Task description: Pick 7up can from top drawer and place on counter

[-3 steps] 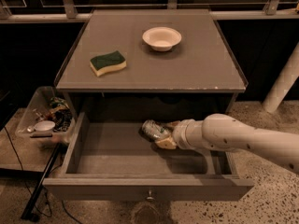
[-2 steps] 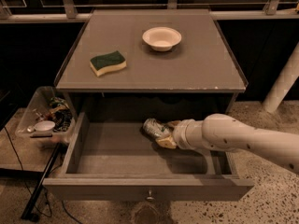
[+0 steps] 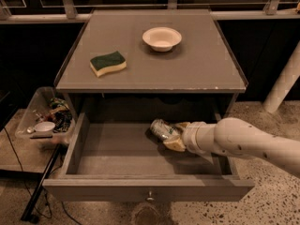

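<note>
Slightly raised, the 7up can (image 3: 161,128) is gripped by the claw (image 3: 172,135) inside the open top drawer (image 3: 93,187).

At far left a plastic bin (image 3: 44,121) of oddments is seen on the floor. On the bench (image 3: 187,69) a sponge (image 3: 108,63) and a white bowl (image 3: 161,38) are set well apart. Right of centre in the drawer, the can is clasped on its side between the claw's closed fingers, the white arm (image 3: 243,142) reaching in from the right. Compared with a second ago, can and claw have been shifted together a little rightward and upward, so the grasp is judged sound and the lift begun. Withdrawal from the drawer and placing on the bench remain to be done.
</note>
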Controlling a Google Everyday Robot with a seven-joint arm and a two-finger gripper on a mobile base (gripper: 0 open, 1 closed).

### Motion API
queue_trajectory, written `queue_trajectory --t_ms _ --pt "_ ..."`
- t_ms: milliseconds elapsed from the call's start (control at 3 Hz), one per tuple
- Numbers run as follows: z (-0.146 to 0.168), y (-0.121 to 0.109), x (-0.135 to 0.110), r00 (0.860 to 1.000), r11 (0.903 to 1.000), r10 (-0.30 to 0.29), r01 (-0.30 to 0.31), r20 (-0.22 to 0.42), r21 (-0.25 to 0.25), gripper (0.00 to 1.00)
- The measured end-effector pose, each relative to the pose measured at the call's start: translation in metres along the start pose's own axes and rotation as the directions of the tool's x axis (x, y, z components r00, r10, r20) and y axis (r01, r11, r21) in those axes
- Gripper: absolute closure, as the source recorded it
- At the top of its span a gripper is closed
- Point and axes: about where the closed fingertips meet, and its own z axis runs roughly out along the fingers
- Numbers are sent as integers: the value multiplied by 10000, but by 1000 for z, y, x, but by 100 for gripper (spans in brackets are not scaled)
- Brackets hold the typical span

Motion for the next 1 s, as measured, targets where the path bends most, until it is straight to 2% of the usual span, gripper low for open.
queue_trajectory --t_ms 333,1000 --pt "-36 -7 -1 9990 9992 5 -23 443 389 100" --pt "-121 -19 -25 9917 9892 -775 637 1027 1320 100"
